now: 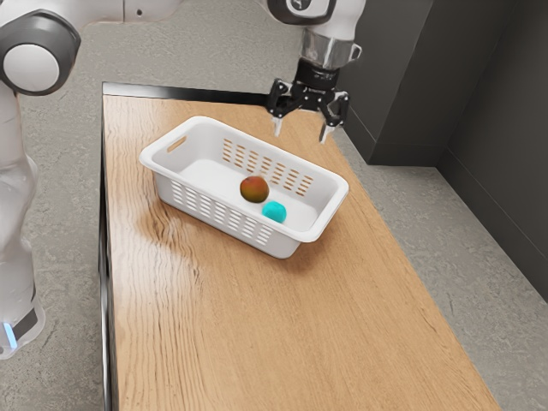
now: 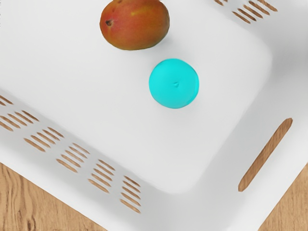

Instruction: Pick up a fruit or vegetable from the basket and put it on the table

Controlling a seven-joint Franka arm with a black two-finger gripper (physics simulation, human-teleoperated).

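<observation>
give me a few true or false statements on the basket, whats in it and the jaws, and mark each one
1. The basket stands on the wooden table. True.
2. The mango touches the turquoise ball. False: a gap separates them.
3. Both the mango and the ball lie inside the basket. True.
4. The jaws are closed on the mango. False: they stand open and hold nothing.
5. The basket is white. True.
</observation>
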